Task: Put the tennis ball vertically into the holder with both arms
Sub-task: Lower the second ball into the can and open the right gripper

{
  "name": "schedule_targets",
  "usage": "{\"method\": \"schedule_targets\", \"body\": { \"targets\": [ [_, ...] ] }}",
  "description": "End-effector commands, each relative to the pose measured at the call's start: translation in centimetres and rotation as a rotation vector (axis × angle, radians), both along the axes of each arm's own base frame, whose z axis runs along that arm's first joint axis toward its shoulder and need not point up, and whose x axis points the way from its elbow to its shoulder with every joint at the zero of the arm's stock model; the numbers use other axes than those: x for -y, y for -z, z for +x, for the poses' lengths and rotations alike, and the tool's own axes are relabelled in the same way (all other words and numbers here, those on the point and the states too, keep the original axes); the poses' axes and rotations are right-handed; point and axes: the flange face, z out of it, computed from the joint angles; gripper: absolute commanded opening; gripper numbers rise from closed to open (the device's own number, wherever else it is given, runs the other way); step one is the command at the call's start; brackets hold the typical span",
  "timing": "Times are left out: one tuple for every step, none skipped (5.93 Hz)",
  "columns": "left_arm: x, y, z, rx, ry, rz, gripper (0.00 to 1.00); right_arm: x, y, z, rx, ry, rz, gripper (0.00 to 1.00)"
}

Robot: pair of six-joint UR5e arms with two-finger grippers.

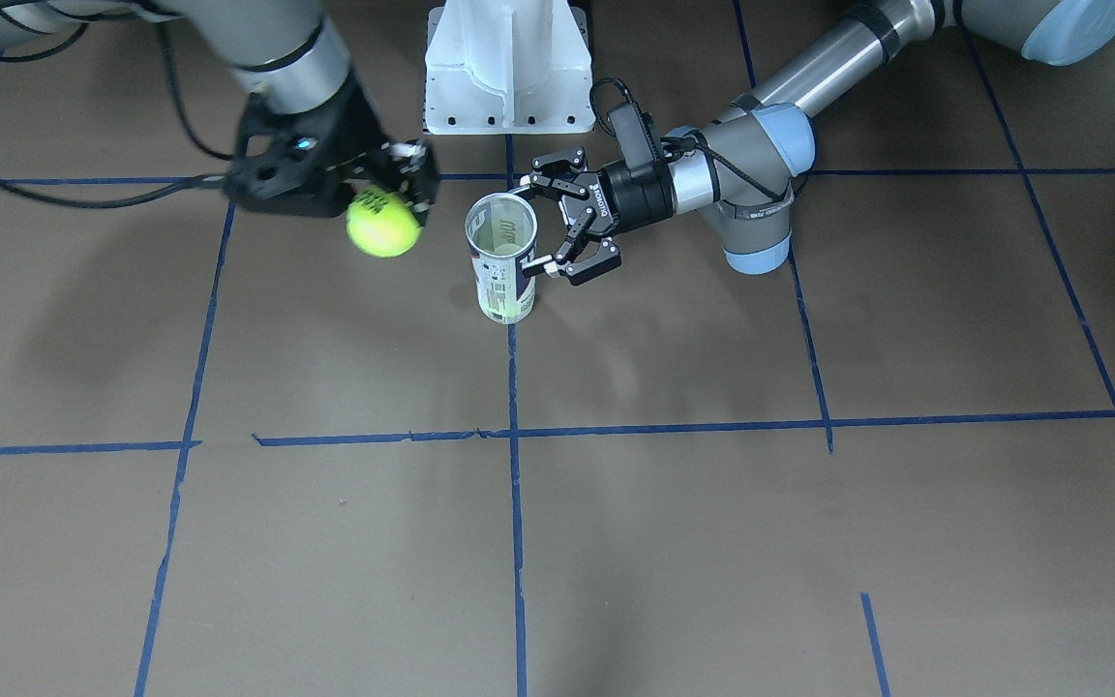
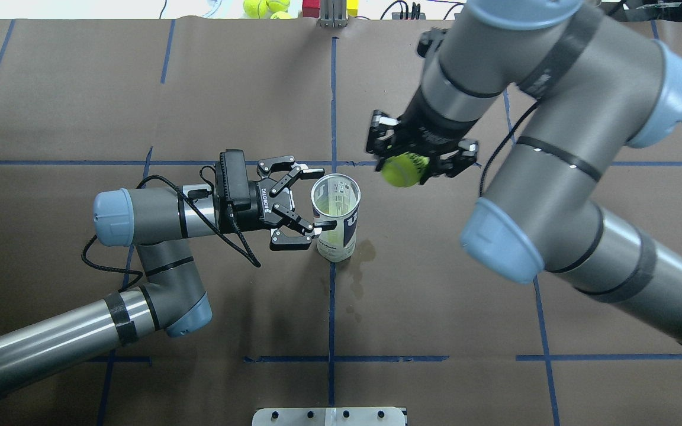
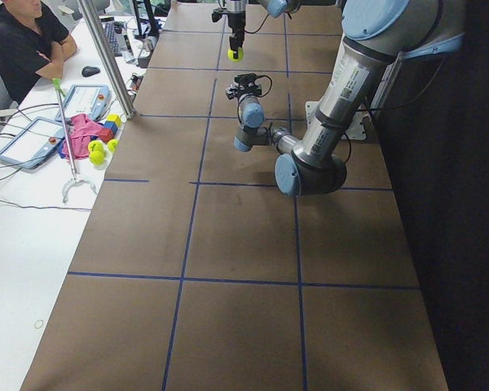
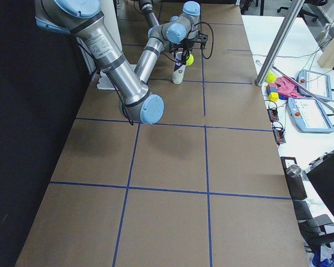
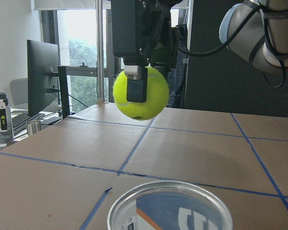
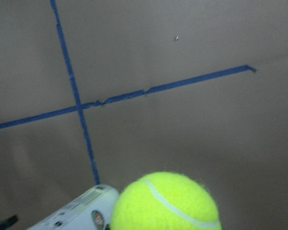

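The holder (image 1: 502, 261) is a clear can with a navy-and-white label, standing upright and open-topped at the table's middle; it also shows in the overhead view (image 2: 336, 216). My left gripper (image 2: 320, 199) reaches in level from the side, with one finger on each side of the can near its rim, wide open. My right gripper (image 2: 405, 161) points down and is shut on the neon tennis ball (image 2: 403, 170). The ball hangs in the air beside the can and above rim height. In the left wrist view the ball (image 5: 140, 93) hangs beyond the can's rim (image 5: 170, 211).
The white robot base (image 1: 509, 68) stands just behind the can. A damp stain (image 2: 367, 251) marks the brown paper beside the can. Spare tennis balls (image 2: 258, 7) and blocks lie past the far edge. An operator (image 3: 24, 41) sits at a side table.
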Motion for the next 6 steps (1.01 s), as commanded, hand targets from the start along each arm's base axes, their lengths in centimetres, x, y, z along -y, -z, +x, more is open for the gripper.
{"method": "schedule_targets", "body": {
  "targets": [
    [-0.1,0.0,0.1,0.000,-0.001,0.000,0.98,0.3,4.3,-5.4,-0.001,0.011,-0.051,0.03],
    [0.0,0.0,-0.1,0.000,0.000,0.000,0.98,0.3,4.5,-6.0,-0.004,0.017,-0.053,0.04],
    [0.0,0.0,-0.1,-0.001,0.000,0.001,0.98,0.3,4.3,-6.1,-0.006,0.019,-0.054,0.13],
    [0.0,0.0,-0.1,-0.003,0.000,0.001,0.98,0.3,4.6,-6.1,-0.002,0.019,-0.051,0.29],
    [0.0,-0.1,-0.2,-0.001,0.002,0.001,0.98,0.2,4.8,-6.3,0.026,0.019,-0.028,0.97],
    [0.1,-0.1,-0.2,-0.001,0.003,0.001,0.98,-0.1,4.7,-6.8,0.026,0.027,-0.028,0.99]
  ]
}}
